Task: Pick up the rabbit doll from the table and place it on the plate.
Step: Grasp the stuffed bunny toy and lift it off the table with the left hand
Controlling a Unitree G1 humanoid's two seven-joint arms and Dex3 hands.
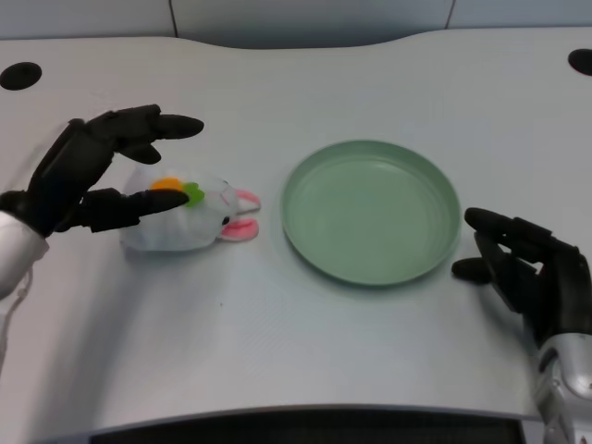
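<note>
The big white table (305,342) fills almost the whole view. It has a wavy far edge and a dark round hole (20,75) near its far left corner. Another dark hole (582,61) sits at the far right edge.

Next in size is the round, light green plate (442,242) with a low rim. It sits flat on the table, a bit right of the middle. There is nothing in it.

The robot's black left hand (88,176) is on the left side. Its fingers are spread apart and it holds nothing. The upper fingers (171,127) reach out over the far side of the doll. The thumb (139,204) reaches across the doll's middle. The doll sits on the table. It is hard to tell if the thumb touches the doll or is just above it.

The small white soft rabbit doll (180,227) lies on the table, left of the plate and near it, but not touching it. Its two pink ears (242,215) point right, toward the plate. On top of it is a little orange and green patch (178,188), like a carrot.
</note>
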